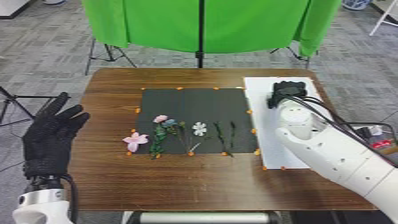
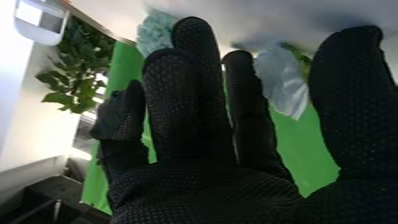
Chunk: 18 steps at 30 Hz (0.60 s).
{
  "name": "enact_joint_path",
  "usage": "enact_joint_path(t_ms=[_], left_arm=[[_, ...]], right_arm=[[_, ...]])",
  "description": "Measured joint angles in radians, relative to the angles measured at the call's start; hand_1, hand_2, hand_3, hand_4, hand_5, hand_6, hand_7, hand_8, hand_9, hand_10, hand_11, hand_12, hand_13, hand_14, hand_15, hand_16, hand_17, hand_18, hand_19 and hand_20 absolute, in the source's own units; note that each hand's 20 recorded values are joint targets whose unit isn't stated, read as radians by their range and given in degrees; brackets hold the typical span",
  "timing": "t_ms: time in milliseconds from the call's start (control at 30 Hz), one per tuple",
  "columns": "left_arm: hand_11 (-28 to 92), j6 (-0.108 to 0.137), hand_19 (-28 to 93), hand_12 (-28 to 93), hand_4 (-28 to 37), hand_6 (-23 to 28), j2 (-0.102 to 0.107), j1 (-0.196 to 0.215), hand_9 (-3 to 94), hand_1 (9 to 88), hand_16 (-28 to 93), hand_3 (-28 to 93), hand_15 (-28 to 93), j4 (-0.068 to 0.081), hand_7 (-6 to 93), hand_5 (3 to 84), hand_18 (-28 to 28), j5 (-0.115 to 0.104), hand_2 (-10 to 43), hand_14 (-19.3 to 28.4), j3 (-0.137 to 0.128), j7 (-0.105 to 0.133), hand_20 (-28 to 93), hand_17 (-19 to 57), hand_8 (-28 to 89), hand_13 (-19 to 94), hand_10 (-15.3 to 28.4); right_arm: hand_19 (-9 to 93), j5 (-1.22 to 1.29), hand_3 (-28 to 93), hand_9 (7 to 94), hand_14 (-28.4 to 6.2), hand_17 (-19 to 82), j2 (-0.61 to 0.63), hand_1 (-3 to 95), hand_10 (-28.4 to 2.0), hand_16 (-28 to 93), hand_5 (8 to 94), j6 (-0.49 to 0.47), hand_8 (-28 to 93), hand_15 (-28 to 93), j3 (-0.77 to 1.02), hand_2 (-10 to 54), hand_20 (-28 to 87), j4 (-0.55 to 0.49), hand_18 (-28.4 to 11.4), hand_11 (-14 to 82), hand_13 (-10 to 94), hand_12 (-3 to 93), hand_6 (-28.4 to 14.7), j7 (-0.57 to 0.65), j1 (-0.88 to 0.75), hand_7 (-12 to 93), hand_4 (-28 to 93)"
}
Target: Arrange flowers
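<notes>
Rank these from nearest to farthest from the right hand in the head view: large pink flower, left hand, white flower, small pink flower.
From the right hand:
1. White flower, right of both pink ones.
2. Small pink flower, left of the white one.
3. Large pink flower, at the mat's left edge.
4. Left hand, far left.

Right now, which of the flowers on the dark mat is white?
The one with spread petals, lying between the small blue flower on its left and the two thin green stems on its right. The other blooms are pink or blue.
</notes>
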Motion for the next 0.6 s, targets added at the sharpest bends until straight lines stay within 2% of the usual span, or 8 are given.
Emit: enact_joint_path(t_ms=[133,200,300,400,500,600], left_arm=[[36,0.0,49,15,-22.2,9.2,0.001,-0.002,34.3,25.3,-9,74,64,0.0,14.0,36.3,20.8,-0.001,7.9,24.5,0.001,0.001,35,-7.4,-8,24,20.3],[36,0.0,49,15,-22.2,9.2,0.003,-0.002,34.3,25.2,-9,74,64,0.001,14.0,36.3,20.8,-0.003,7.9,24.5,0.002,0.005,35,-7.4,-8,24,20.3],[36,0.001,49,15,-22.2,9.2,0.008,-0.002,34.3,25.2,-9,74,64,0.001,13.9,36.4,20.8,-0.005,8.0,24.5,0.003,0.01,35,-7.4,-8,24,20.3],[36,0.002,49,15,-22.1,9.3,0.014,-0.002,34.3,25.2,-9,74,64,0.001,13.9,36.4,20.8,-0.011,7.9,24.5,0.005,0.018,35,-7.4,-8,24,20.2],[36,0.002,49,15,-22.2,9.3,0.021,-0.002,34.3,25.2,-9,74,64,0.001,13.9,36.4,20.8,-0.015,8.0,24.5,0.008,0.027,35,-7.4,-8,24,20.2],[36,0.002,49,15,-22.1,9.3,0.022,-0.002,34.3,25.2,-9,74,64,0.001,13.9,36.3,20.8,-0.016,7.9,24.6,0.008,0.029,35,-7.4,-8,24,20.3]], right_arm=[[90,-0.009,71,60.0,-13.1,24,-0.001,29.3,-17.7,12,47.0,0.026,-11,81,-0.047,-9.5,49,0.007,-26.8,40.1,56,15.0,-4.7,0.025,0.021,9,-28],[90,-0.009,72,58.6,-13.5,25,-0.004,29.2,-18.4,11,44.6,0.04,-10,80,-0.062,-9.5,48,0.011,-27.1,37.2,56,14.1,-5.4,0.036,0.03,8,-28],[90,-0.007,72,61.7,-12.5,25,-0.009,31.3,-16.8,10,45.9,0.061,-11,78,-0.071,-9.5,47,0.016,-27.3,34.3,58,13.9,-1.4,0.04,0.037,10,-28],[89,-0.006,72,70.1,-10.7,26,-0.011,36.3,-13.3,11,53.5,0.091,-13,75,-0.073,-9.5,47,0.018,-27.0,32.3,62,14.7,3.3,0.03,0.04,13,-28],[89,-0.011,72,77.9,-8.1,27,-0.012,40.7,-11.0,14,62.5,0.121,-14,71,-0.074,-9.5,47,0.018,-26.6,31.6,68,16.1,5.8,0.002,0.041,14,-28],[88,-0.012,73,79.8,-7.6,27,-0.019,42.8,-10.3,14,66.7,0.111,-14,69,-0.06,-9.5,47,0.018,-26.4,29.7,69,15.8,6.3,-0.034,0.037,13,-28]])
